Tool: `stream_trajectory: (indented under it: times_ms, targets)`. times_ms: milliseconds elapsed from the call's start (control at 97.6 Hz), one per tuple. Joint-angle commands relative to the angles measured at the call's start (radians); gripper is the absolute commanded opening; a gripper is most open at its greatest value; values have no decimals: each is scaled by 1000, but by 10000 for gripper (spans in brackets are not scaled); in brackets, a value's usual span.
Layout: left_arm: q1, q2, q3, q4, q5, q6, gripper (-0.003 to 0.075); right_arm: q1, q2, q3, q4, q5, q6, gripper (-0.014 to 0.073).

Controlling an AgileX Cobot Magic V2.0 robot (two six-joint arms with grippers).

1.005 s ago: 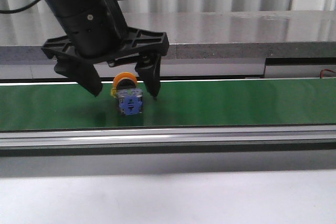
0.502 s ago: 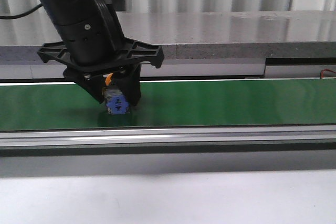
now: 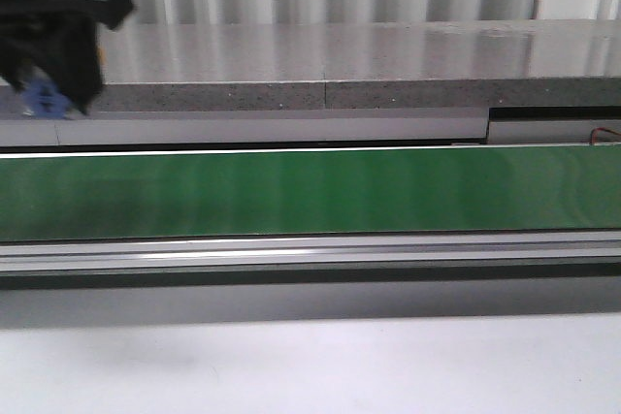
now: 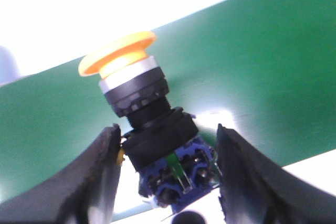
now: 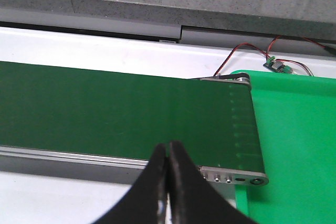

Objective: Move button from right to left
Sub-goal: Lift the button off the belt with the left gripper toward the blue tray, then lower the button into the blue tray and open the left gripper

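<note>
The button (image 4: 157, 145) has a blue boxy base, a black collar and an orange cap (image 4: 117, 53). It sits clamped between the two black fingers of my left gripper (image 4: 166, 145), lifted above the green belt (image 4: 252, 72). In the front view the left gripper (image 3: 53, 94) is blurred at the upper left edge, with a bit of the blue button (image 3: 43, 96) showing below it. My right gripper (image 5: 169, 153) is shut with nothing in it, hovering over the near rail of the green belt (image 5: 105, 114); it does not show in the front view.
The green conveyor belt (image 3: 310, 191) runs across the front view between a metal rail (image 3: 310, 254) and a grey ledge (image 3: 340, 55). A bright green tray (image 5: 294, 145) lies past the belt's end roller, and a small circuit board with red wires (image 5: 277, 64) sits beyond it.
The left gripper closed on the button on the belt, then lifted it and carried it up and to the left, nearly out of the front view. The belt where it stood is bare.
</note>
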Motion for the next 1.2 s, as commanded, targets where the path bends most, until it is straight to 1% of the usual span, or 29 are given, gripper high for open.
stream_trajectory:
  times_ms: [0,10,21,31,51,82,144,154,164,174,215,308,379,502,584,677,759,861,1015,1189]
  targets:
    - [96,-135,22,28,-24,60,-20,2,3,-26,-2,-65,-10,-67]
    - [96,-135,22,28,-24,60,-20,2,3,-26,-2,-65,-10,-67]
    - [125,-150,29,28,-24,68,-20,2,3,-26,-2,-65,-10,-67]
    - [125,-157,32,26,-24,73,-20,2,3,-26,-2,-65,-10,-67]
    - [165,-183,44,26,-24,90,-20,2,3,-26,-2,-65,-10,-67]
    - [196,-201,51,22,-24,104,-20,2,3,-26,-2,-65,-10,-67]
    - [303,-248,67,-5,-20,172,-20,2,3,-26,-2,-65,-10,-67]
    - [303,-248,67,-10,-18,172,-20,2,3,-26,-2,-65,-10,-67]
    - [336,-255,67,-21,-15,189,-20,2,3,-26,-2,-65,-10,-67]
    - [336,-258,67,-27,-14,199,-20,2,3,-26,-2,-65,-10,-67]
    - [414,-272,67,-64,-11,276,-20,2,3,-26,-2,-65,-10,-67]
    - [551,-274,67,-153,-11,423,-20,2,3,-26,-2,-65,-10,-67]
    - [644,-269,67,-231,-28,504,-20,2,3,-26,-2,-65,-10,-67]
    - [759,-227,62,-352,-48,697,-20,2,3,-26,-2,-65,-10,-67]
    - [805,-184,58,-404,-50,787,-20,2,3,-26,-1,-65,-10,-67]
    - [842,-123,57,-407,-76,848,-20,2,3,-26,-1,-65,-10,-67]
    - [868,-64,52,-409,-124,877,-20,2,3,-26,-1,-65,-10,-67]
    - [900,28,23,-425,-132,925,-20,2,3,-26,-1,-65,-10,-67]
    - [922,144,-31,-478,-133,1002,-20,2,3,-26,-1,-65,-10,-67]
    - [942,238,-75,-496,-136,1076,-20,2,3,-26,-1,-65,-10,-67]
